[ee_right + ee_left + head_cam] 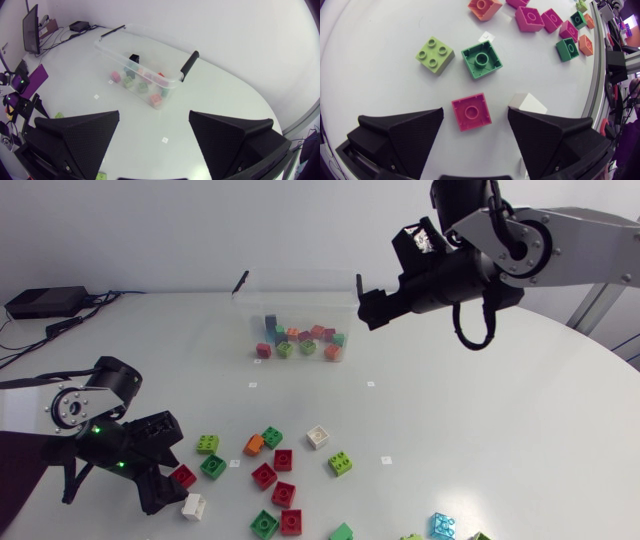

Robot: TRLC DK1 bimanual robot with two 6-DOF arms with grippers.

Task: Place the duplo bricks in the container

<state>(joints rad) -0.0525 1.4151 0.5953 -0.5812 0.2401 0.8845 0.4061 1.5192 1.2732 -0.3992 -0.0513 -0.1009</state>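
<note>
- Fingers of the left gripper [475, 113] stand spread either side of a red square plastic duplo brick [471, 111] at the table's near left. They touch neither side, and I judge them lined up for a pinch.
- A white plastic brick [527, 102] lies just beside one finger, partly hidden by it, and closing may nudge it.
- The right gripper [154, 116] hangs released and empty by the right end of the clear plastic container [300, 305] at the far middle, probably kept clear of the left arm.
- Several small coloured bricks [307, 346] lie inside the container, their shapes hard to make out through the wall.
- Other loose bricks [264, 475] wait near, some cut off at the near edge.
</note>
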